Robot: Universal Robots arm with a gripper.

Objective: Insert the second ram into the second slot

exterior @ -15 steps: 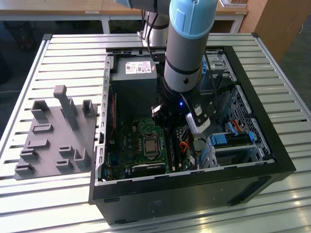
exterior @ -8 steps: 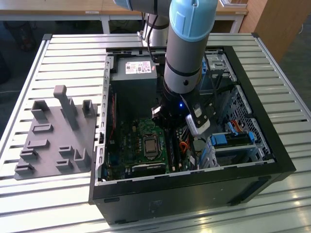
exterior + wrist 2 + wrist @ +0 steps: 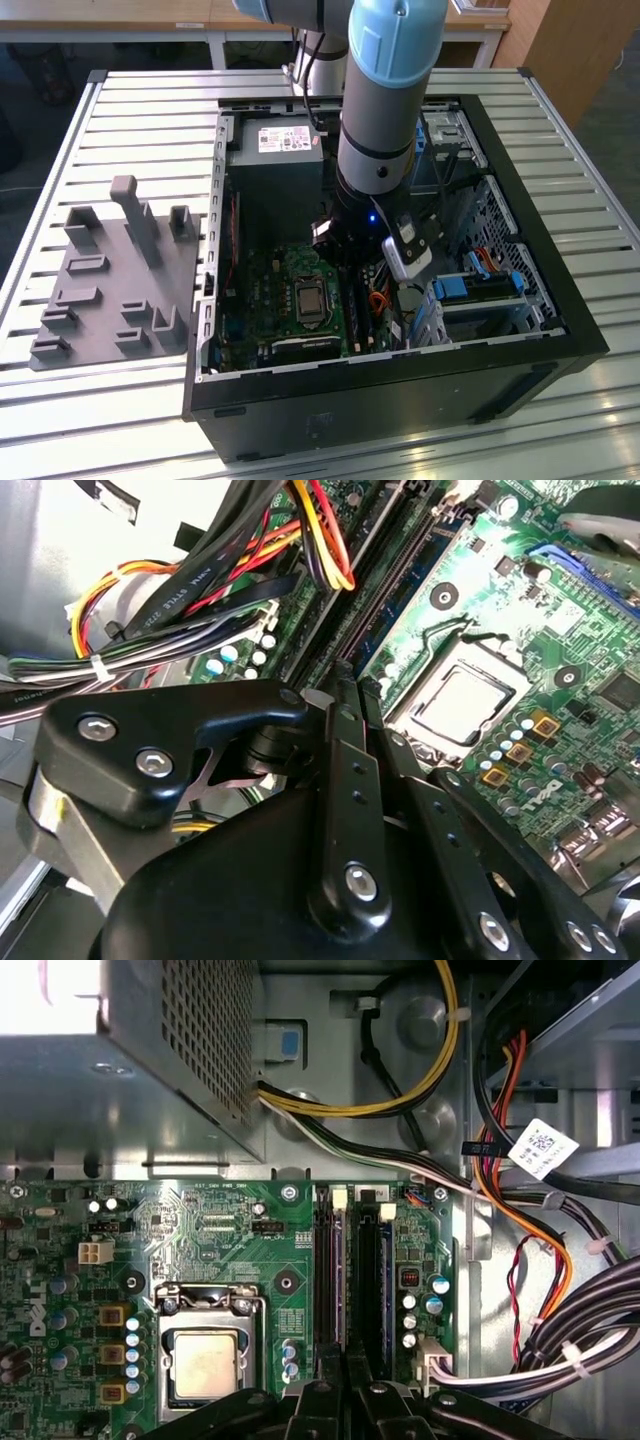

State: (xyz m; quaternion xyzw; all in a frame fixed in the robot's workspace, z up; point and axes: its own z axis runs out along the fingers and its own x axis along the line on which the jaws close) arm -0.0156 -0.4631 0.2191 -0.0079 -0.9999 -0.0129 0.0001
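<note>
My gripper (image 3: 346, 250) is down inside the open computer case, over the memory slots of the green motherboard (image 3: 200, 1230). In the first wrist view its black fingers (image 3: 318, 1400) stand close together, in line with a thin bluish strip seen edge-on, the second ram (image 3: 341, 1270). That strip runs along one of two long dark slots; the other slot (image 3: 371, 1270) lies right beside it. White latches (image 3: 340, 1197) mark the slots' far ends. In the second wrist view the gripper (image 3: 345, 695) meets just above the slots (image 3: 375, 585). How deep the ram sits is hidden.
The processor socket (image 3: 205, 1365) lies beside the slots. A metal power supply (image 3: 275, 150) fills the case's back, with cable bundles (image 3: 560, 1250) close to the slots. Drive bays (image 3: 480, 290) stand at the exterior view's right. A grey fixture (image 3: 110, 280) rests outside at the left.
</note>
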